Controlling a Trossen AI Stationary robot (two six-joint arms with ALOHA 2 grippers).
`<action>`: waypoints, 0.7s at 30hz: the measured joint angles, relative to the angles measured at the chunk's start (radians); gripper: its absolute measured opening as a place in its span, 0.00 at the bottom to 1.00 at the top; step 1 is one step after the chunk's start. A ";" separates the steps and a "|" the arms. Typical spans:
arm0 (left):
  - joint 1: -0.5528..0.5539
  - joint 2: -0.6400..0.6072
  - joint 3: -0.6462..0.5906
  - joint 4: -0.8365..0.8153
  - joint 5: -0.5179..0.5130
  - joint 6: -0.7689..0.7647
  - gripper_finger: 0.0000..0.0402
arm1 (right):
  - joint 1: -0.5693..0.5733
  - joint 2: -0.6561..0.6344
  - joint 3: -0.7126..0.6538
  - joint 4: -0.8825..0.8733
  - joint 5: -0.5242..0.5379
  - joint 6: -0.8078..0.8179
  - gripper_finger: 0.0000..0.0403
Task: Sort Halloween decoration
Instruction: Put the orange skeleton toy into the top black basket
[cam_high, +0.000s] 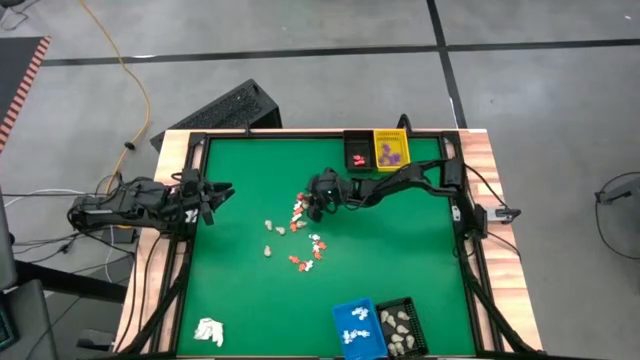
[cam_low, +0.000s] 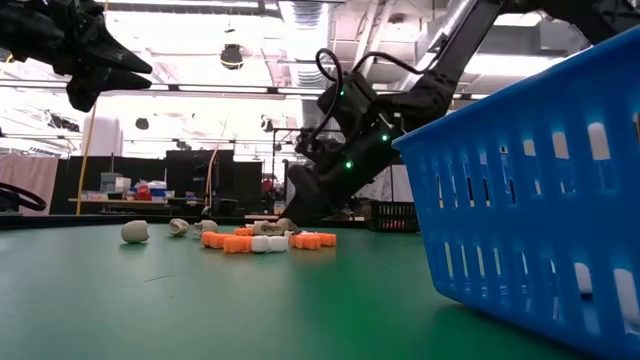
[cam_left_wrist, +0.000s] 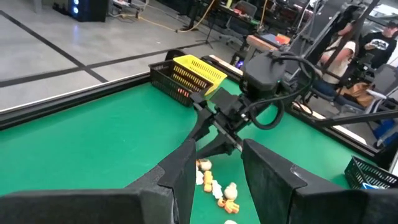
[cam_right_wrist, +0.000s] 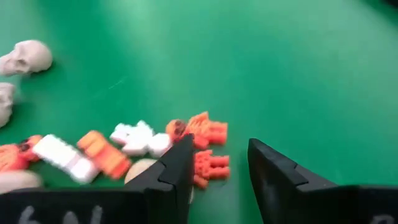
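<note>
We see the green table (cam_high: 250, 290) evenly lit from above, with only faint shadows. In the low view, ceiling lights (cam_low: 300, 12) blow out to white glare, leaving the arms silhouetted; the near blue basket (cam_low: 540, 190) is soft. The orange pieces (cam_right_wrist: 99, 155) in the right wrist view are blurred.

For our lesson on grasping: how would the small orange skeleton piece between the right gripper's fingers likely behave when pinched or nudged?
The orange skeleton piece looks like rigid moulded plastic, so it probably stays stiff when pinched. It is tiny, so likely very light and easily knocked aside on the green table. It lies flat with thin limbs, so it seems unlikely to roll, though it might slip from the right gripper.
</note>
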 joint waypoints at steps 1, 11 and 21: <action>0.000 0.000 0.000 0.000 0.000 0.000 0.30 | 0.000 -0.001 0.001 -0.023 0.001 0.007 0.38; 0.000 0.000 0.000 -0.007 -0.001 -0.007 0.30 | 0.060 -0.051 0.000 -0.122 -0.055 -0.008 0.37; 0.000 0.000 0.000 -0.022 -0.002 -0.007 0.30 | 0.090 -0.084 -0.002 -0.119 -0.017 -0.065 0.37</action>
